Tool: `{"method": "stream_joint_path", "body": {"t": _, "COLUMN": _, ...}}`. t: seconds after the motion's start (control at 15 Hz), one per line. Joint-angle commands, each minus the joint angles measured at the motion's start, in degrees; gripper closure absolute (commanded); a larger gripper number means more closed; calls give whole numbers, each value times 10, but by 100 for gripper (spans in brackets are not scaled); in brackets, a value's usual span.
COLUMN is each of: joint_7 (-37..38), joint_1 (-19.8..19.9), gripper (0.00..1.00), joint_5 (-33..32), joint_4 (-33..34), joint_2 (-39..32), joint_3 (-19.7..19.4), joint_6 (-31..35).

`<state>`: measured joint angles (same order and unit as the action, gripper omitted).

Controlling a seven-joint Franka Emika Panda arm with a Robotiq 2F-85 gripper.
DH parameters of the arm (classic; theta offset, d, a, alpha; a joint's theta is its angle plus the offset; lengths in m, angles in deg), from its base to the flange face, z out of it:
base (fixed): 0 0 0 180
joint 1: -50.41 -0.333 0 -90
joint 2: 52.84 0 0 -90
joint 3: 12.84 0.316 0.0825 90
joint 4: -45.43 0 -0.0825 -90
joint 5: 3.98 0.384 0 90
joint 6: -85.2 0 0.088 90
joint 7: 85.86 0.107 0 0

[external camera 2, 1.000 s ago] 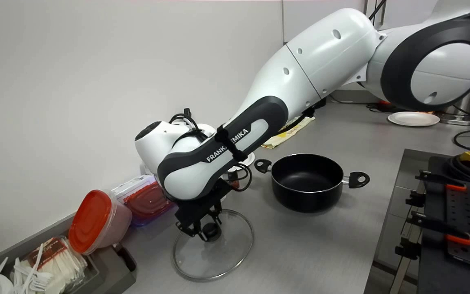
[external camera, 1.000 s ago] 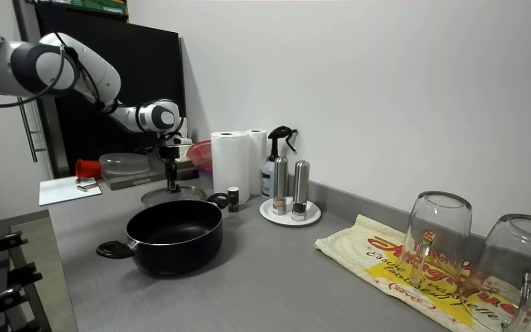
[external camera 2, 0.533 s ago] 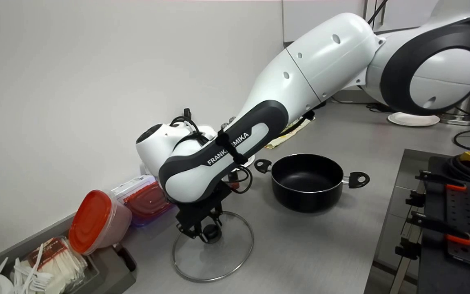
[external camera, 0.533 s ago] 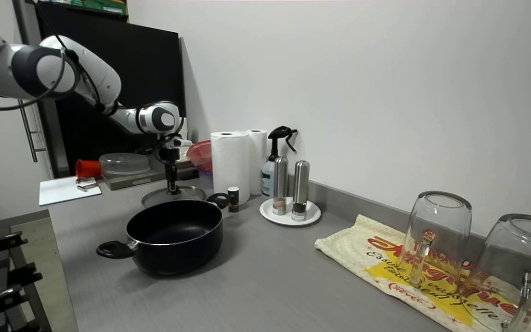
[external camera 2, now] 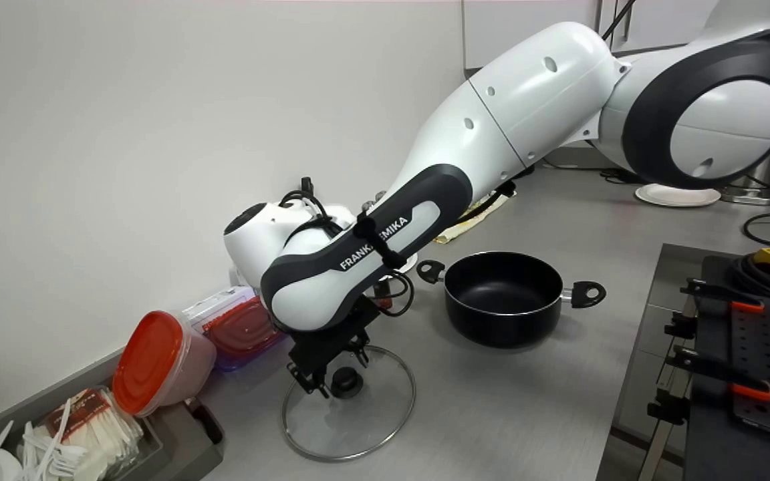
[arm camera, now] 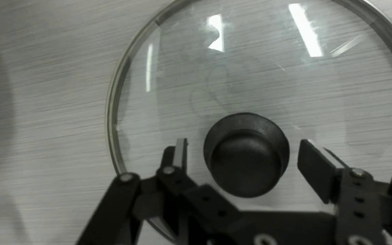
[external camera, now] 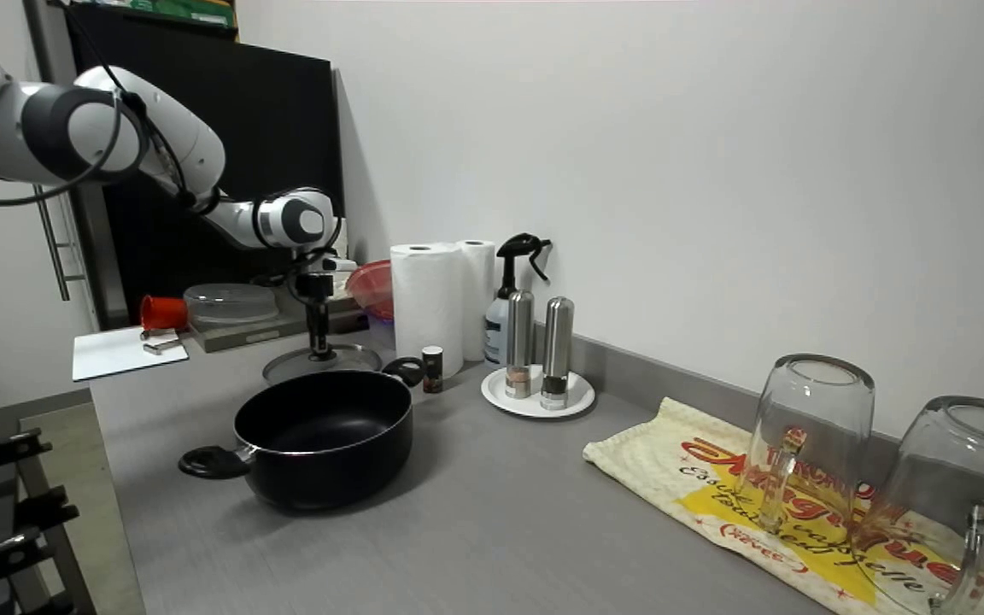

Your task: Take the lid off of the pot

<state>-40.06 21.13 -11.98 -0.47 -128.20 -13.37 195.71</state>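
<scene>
The clear glass lid (external camera 2: pixel 371 427) with its metal rim lies flat on the grey counter, beside the pot and apart from it. Its black knob (arm camera: pixel 247 163) points up. Around that knob my gripper (arm camera: pixel 243 146) stands open, one finger on each side, with a visible gap to the knob left and right. In an exterior view the gripper (external camera 2: pixel 344 376) comes down over the lid's middle. The black pot (external camera 2: pixel 502 324) is uncovered, its dark inside showing in both exterior views. In an exterior view the pot (external camera: pixel 330 478) stands in front of the lid (external camera: pixel 283 367).
Paper towel rolls (external camera: pixel 426 307), a small dark shaker (external camera: pixel 432 370) and a white plate (external camera: pixel 535 406) with two metal mills stand along the wall. Red-lidded tubs (external camera 2: pixel 158 361) and a grey cutlery box (external camera 2: pixel 184 447) sit near the lid. Glass mugs (external camera: pixel 808 444) rest on a cloth.
The fingers have spread apart and come off the lid's knob. Earlier the arm sank slightly; the lid stays on the counter and the pot has not moved.
</scene>
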Motion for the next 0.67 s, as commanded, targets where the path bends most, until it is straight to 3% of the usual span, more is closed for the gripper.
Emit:
{"method": "stream_joint_path", "body": {"t": 0.0, "joint_7": -10, "joint_1": 8, "gripper": 0, "joint_5": 12, "joint_4": -35, "joint_2": 44, "joint_3": 13, "joint_6": -12}}
{"method": "stream_joint_path", "body": {"t": 0.07, "joint_7": -1, "joint_1": 2, "gripper": 5, "joint_5": 2, "joint_4": -2, "joint_2": 7, "joint_3": 3, "joint_6": -1}}
{"method": "stream_joint_path", "body": {"t": 0.13, "joint_7": -1, "joint_1": 4, "gripper": 0, "joint_5": 3, "joint_4": -4, "joint_2": 13, "joint_3": 5, "joint_6": -2}}
{"method": "stream_joint_path", "body": {"t": 0.6, "joint_7": -1, "joint_1": 5, "gripper": 0, "joint_5": 5, "joint_4": -16, "joint_2": 28, "joint_3": 8, "joint_6": -6}}
